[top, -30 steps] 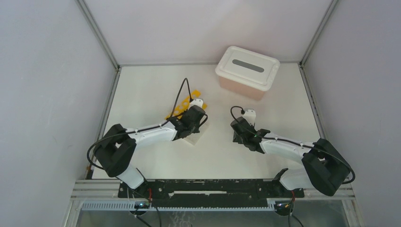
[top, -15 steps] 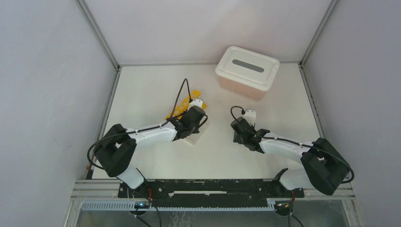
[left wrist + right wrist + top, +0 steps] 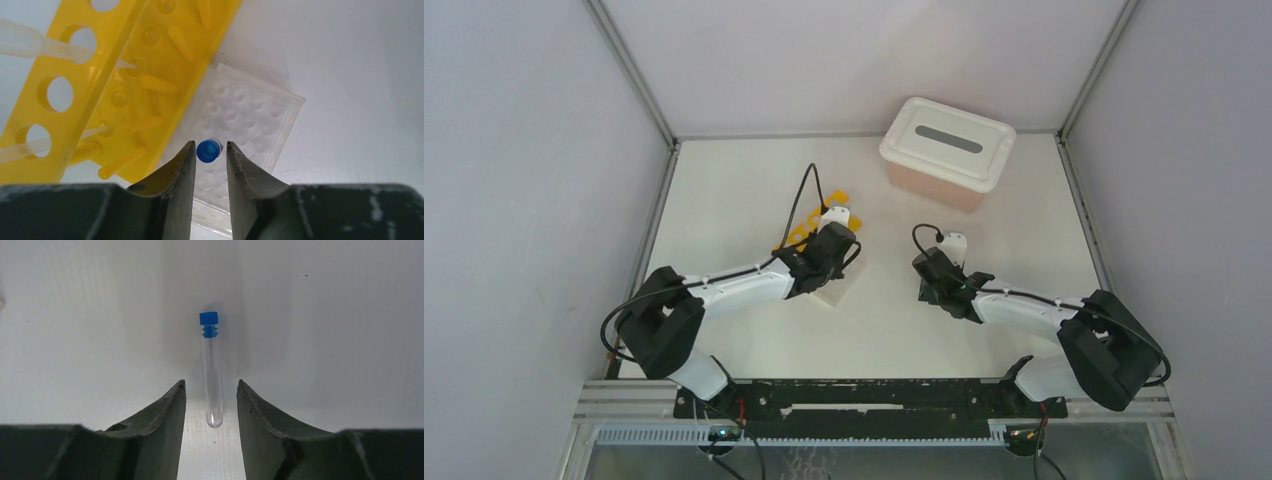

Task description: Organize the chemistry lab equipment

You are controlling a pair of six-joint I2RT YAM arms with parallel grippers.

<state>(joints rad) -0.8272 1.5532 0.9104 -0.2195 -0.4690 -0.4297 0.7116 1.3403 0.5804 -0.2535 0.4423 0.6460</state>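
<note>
Blue-capped tube (image 3: pixel 209 151) standing upright between the left gripper's part-open fingers, in one well of the small clear grid rack (image 3: pixel 250 112) beside the yellow tube rack (image 3: pixel 150 60), right gripper (image 3: pixel 210 383) waiting open astride the second tube (image 3: pixel 212 365) lying on the table (image 3: pixel 330 315).

Yellow rack (image 3: pixel 75 90) cut off at left edge; dropper (image 3: pixel 30 44) bulbs out of frame.

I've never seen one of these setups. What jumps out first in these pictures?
Probably the bright yellow tube rack under the left arm, lying on the table with thin clear droppers poking through its holes. Beside it, a blue-capped tube sits between the left gripper's jaws in a small clear grid rack. Another blue-capped tube lies flat between the right gripper's open jaws.
</note>
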